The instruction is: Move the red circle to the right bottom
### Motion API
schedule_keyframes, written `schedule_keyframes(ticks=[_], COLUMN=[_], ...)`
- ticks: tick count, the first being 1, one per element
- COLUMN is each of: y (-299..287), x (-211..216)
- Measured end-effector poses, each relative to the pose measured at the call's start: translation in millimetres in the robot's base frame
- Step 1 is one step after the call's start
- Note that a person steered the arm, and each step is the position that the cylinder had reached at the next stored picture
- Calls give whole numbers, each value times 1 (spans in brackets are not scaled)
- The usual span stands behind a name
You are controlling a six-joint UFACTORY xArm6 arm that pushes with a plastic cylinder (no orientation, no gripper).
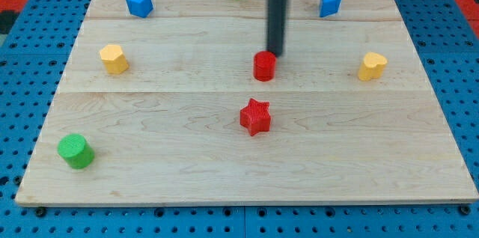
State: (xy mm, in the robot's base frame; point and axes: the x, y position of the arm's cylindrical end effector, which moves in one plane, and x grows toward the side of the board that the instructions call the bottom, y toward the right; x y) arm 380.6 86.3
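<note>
Sitting near the middle of the pale wooden board, the red circle block has my tip right at its upper-right edge, seemingly touching. There's no gripper here, just the dark rod. A red star block lies just below, toward the bottom edge.

rod: straight, slim, dark grey to black, plain and smooth, no markings, screws or cables visible | upper end: joins a wider dark rounded mount cut off by the view's top edge, details blurred | my tip: blunt, flat-ended, same dark colour and same width as the shaft
</note>
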Motion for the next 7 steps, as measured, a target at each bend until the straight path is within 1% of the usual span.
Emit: schedule_keyframes(ticks=[1, 2, 3, 4, 5, 6, 7], y=[21, -10, -79, -35, 8, -7, 41], x=[11, -38, -12, 37, 74, 31, 63])
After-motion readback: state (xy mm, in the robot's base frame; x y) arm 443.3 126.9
